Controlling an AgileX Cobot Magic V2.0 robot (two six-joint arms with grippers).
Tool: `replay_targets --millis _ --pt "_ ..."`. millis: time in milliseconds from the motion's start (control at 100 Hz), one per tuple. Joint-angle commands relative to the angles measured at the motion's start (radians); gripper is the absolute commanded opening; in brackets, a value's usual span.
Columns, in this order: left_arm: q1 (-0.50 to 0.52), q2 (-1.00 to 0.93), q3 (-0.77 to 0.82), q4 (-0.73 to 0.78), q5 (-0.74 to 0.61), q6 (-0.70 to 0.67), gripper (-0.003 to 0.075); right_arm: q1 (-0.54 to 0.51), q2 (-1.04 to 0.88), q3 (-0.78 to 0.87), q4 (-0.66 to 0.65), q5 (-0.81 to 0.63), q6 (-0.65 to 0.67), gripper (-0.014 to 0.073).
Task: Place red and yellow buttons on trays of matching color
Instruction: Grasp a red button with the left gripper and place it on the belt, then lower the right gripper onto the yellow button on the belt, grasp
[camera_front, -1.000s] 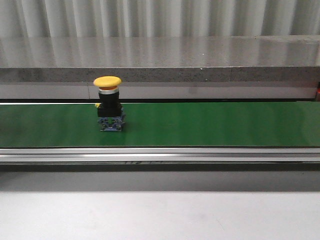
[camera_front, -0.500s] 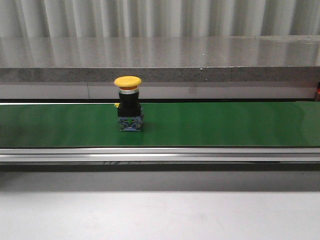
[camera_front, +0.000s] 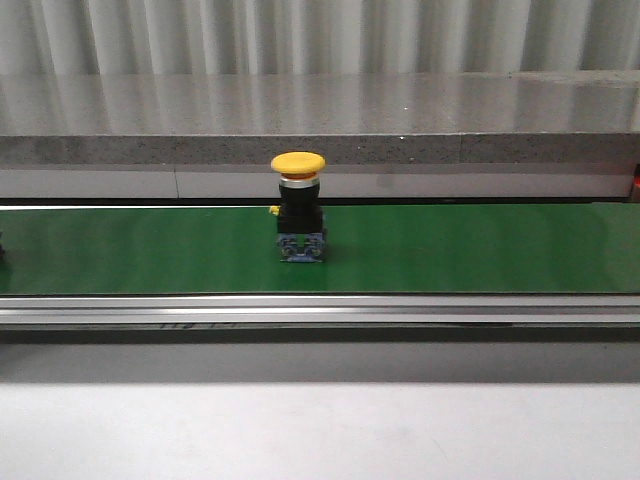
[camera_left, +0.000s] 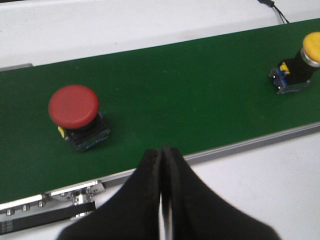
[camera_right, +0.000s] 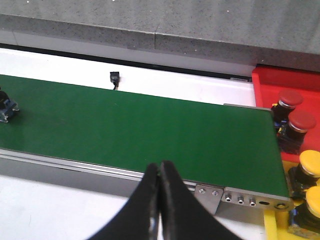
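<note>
Waiting on the belt: timing the pick

Riding upright on the green belt (camera_front: 480, 250), the yellow button (camera_front: 298, 208) stands a little left of centre in the front view; no arm shows there. The left wrist view shows a red button (camera_left: 75, 114) also upright on the belt, with the yellow one well apart from it along the belt. Both grippers hang off the belt on its near side, the left gripper (camera_left: 161, 165) and the right gripper (camera_right: 159, 177) each with fingers pressed together, holding nothing. At the belt's end the right wrist view shows a red tray (camera_right: 285, 82) with red buttons in it and, beside it, a yellow tray (camera_right: 275, 225) with yellow ones.

To do this well, I judge, a gripper should spread its fingers first, come down over the black body under the cap, and close across that rather than on the domed cap, which would likely slip. Tipping is the risk.
</note>
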Motion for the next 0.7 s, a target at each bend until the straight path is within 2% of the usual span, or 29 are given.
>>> replay_targets --millis 0,230,470,520,590,690 --pt "-0.009 -0.095 0.036 -0.026 -0.072 -0.001 -0.002 0.001 0.014 -0.024 0.004 -0.057 -0.009 -0.0066" --pt "-0.009 -0.318 0.142 -0.033 -0.037 -0.003 -0.002 0.041 0.109 -0.04 0.004 -0.044 -0.009 -0.0066" --pt "-0.009 -0.408 0.149 -0.033 -0.033 -0.003 -0.002 0.156 0.303 -0.188 0.004 0.014 -0.009 -0.0054" --pt "-0.009 -0.407 0.149 -0.033 -0.03 -0.003 -0.002 0.171 0.35 -0.229 0.004 0.037 -0.009 -0.0018" --pt "-0.009 -0.405 0.149 -0.033 -0.03 -0.003 -0.002 0.189 0.422 -0.29 0.004 0.07 -0.009 0.0081" --pt "-0.009 -0.405 0.149 -0.033 -0.03 -0.003 -0.002 0.222 0.521 -0.373 0.005 0.11 -0.009 0.0321"
